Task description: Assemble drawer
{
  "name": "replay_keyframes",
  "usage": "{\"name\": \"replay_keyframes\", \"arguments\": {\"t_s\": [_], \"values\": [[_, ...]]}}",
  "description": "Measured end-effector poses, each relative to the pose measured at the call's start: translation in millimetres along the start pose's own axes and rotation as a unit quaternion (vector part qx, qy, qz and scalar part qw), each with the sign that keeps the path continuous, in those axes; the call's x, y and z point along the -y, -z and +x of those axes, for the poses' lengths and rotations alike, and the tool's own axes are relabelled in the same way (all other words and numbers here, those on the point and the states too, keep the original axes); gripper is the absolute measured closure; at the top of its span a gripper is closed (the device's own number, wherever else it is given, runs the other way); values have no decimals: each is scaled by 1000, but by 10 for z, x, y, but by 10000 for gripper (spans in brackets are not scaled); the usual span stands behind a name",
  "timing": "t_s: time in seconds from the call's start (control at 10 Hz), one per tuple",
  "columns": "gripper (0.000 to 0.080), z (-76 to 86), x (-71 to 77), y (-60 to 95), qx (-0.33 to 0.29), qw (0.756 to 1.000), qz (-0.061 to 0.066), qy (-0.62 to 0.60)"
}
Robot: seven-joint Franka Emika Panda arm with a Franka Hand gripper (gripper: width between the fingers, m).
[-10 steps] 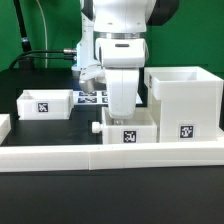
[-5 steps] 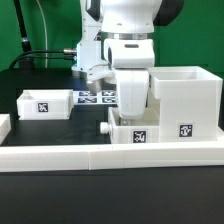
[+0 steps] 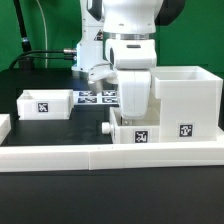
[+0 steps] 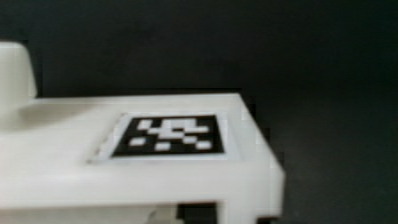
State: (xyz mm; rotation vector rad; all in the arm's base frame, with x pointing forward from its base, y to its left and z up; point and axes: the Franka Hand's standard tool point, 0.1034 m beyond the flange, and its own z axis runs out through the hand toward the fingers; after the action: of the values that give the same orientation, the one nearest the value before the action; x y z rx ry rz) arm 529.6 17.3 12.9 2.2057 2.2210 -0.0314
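Note:
In the exterior view my gripper (image 3: 131, 110) reaches down into a shallow white knobbed tray (image 3: 122, 134) and is shut on its wall. The tray's tag (image 3: 140, 137) looks slightly tilted, and its knob (image 3: 105, 128) points to the exterior view's left. The tray sits against the tall white housing (image 3: 190, 98) at the exterior view's right. A second tray (image 3: 45, 103) rests at the left. The wrist view shows the held tray's white face (image 4: 71, 150) and tag (image 4: 173, 136) close up, and the fingertips are barely visible.
A long low white wall (image 3: 90, 156) runs across the front, just before the tray and housing. The marker board (image 3: 93, 97) lies flat behind, between the left tray and the arm. Black cables run at the back left.
The gripper and the held tray have moved to the exterior view's right, up against the housing. In the last half second almost nothing moved.

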Motion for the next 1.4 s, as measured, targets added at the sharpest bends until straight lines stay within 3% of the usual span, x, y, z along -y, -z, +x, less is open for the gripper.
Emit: {"name": "replay_keyframes", "arguments": {"t_s": [0.3,0.4,0.6,0.7,0.8,0.9,1.3,1.4], "values": [[730,-25,-2,13,1,1000,4,-2],[530,-32,-21,78,2,1000,2,-2],[247,-45,-52,201,4,1000,1,-2],[247,-56,-60,262,6,1000,2,-3],[171,-87,-71,360,8,1000,3,-4],[171,-152,-92,423,10,1000,0,-5],[150,-560,-59,373,11,1000,5,-3],[150,-560,-59,372,10,1000,5,-4]]}}
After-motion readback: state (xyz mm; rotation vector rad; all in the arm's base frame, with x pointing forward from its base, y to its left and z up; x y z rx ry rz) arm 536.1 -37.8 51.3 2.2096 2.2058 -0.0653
